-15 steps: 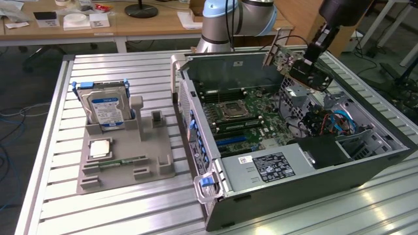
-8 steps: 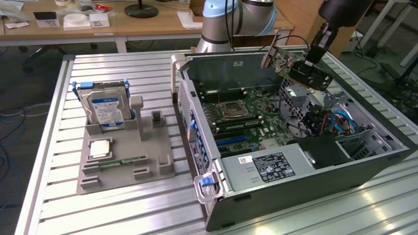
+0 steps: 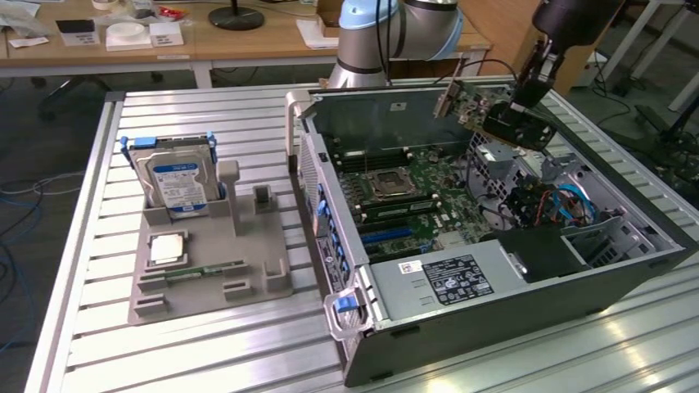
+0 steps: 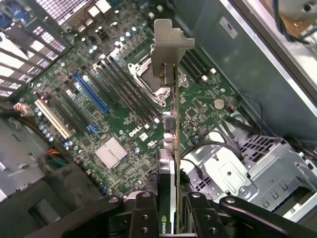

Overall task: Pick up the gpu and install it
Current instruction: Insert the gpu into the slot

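From where I stand, the arm's gripper (image 3: 516, 108) is clamped on the gpu (image 3: 480, 110), its fingers (image 4: 143, 214) pinching the card from both faces. It holds the card in the air above the open computer case (image 3: 525, 327), touching nothing else. In the exterior view the card hangs at about one o'clock from the CPU socket (image 3: 390, 183), tilted rather than level, close to the case's far wall. Through the wrist camera I look along the card's thin edge to its silver bracket (image 4: 167, 42), with the motherboard spread out beneath and the long blue slot (image 4: 90, 93) well off to one side of that edge. So the pick-up looks done to me and the seating not yet. What worries me is alignment: if the card goes down while tilted or out of line with a slot, I reckon its contact edge could land on the board or on the memory slots instead of entering cleanly, and pressing then might bend something. The bracket could catch on the rear wall for the same reason. A grip on so thin a part may also let the card swivel between the pads on first contact. The blue cables (image 3: 562, 205) at about three o'clock from the socket look like a snag if the arm swings wide. The hard drive (image 3: 180, 184) stands in its grey tray (image 3: 208, 291) out at nine o'clock, well apart.
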Tool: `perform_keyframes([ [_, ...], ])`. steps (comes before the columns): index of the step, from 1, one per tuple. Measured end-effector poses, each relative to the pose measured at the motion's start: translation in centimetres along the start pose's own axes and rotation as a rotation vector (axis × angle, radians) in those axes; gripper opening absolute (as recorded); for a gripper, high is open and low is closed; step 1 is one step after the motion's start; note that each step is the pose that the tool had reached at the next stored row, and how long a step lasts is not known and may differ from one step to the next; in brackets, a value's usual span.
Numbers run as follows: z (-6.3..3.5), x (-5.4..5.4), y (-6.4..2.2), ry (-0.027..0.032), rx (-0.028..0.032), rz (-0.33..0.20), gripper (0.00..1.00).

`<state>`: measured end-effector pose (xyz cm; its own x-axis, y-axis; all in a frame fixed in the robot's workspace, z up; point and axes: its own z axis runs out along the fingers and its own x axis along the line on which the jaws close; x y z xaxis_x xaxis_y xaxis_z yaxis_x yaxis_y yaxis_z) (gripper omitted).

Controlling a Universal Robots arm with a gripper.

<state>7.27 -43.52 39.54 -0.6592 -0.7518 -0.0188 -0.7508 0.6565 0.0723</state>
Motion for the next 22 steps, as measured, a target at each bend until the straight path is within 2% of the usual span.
perform_keyframes([
  [22,0.09,-0.05,0.04,0.0174,-0.0046,-0.241,0.27],
])
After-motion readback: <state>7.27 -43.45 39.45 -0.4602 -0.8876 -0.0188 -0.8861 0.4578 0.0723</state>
